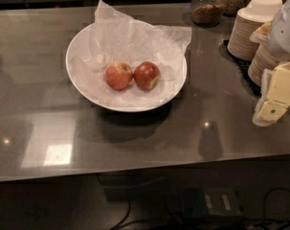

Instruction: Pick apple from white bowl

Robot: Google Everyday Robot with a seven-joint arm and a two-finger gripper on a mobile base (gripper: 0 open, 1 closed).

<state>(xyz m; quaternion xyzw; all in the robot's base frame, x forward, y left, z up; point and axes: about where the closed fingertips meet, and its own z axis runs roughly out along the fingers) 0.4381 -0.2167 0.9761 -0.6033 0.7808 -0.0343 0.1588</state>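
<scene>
On the counter (39,104), the white bowl (135,105) is lined with crinkled paper (130,37); the apple (147,75) is seen inside, touching a paler apple (118,75). At the right edge the gripper (273,104) is held well apart from the bowl; it is released.

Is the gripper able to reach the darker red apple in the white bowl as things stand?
Probably yes. The gripper hangs at the picture's right edge, apart from the white bowl. The apple lies uncovered on the side nearer it; only the paler apple sits close at its left.
</scene>
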